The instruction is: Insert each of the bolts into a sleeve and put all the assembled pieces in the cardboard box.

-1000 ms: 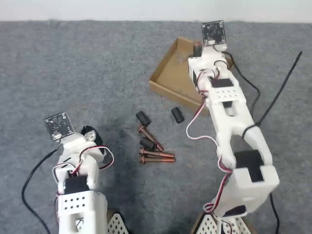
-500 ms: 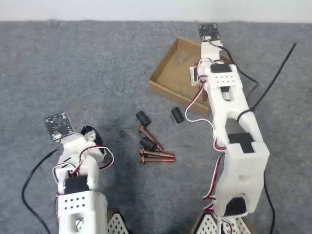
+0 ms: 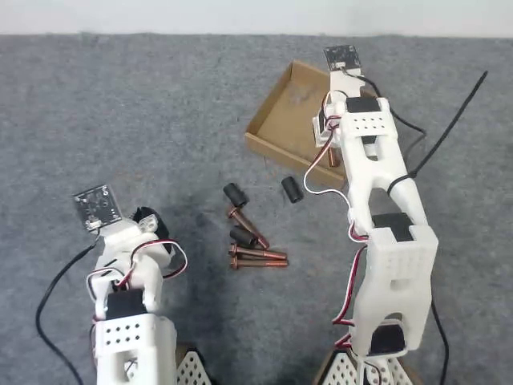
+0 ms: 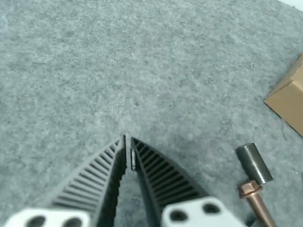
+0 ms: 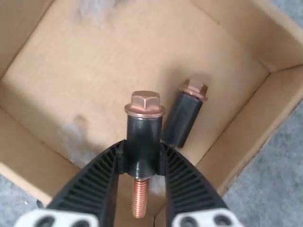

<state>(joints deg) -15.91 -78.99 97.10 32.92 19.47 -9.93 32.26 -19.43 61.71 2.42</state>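
Observation:
My right gripper [image 5: 142, 145] is shut on an assembled piece [image 5: 143, 137], a copper bolt through a black sleeve, held just above the floor of the cardboard box [image 5: 71, 71]. A second assembled piece [image 5: 182, 116] lies in the box beside it. In the high view the right arm stretches over the cardboard box [image 3: 280, 104]. On the carpet lie three loose bolts [image 3: 258, 257] and three black sleeves [image 3: 291, 189], [image 3: 235, 194], [image 3: 242, 235]. My left gripper [image 4: 128, 141] is shut and holds nothing, low over the carpet, apart from a sleeve [image 4: 253, 162].
Grey carpet covers the whole table. The left arm [image 3: 128, 273] sits at the near left, well away from the loose parts in the middle. A black cable [image 3: 449, 136] trails to the right of the right arm. A box corner [image 4: 289, 101] shows in the left wrist view.
The right gripper has drawn back a little and dipped lower over the box, carrying the assembled piece down inside it. The left arm and the loose parts have not moved.

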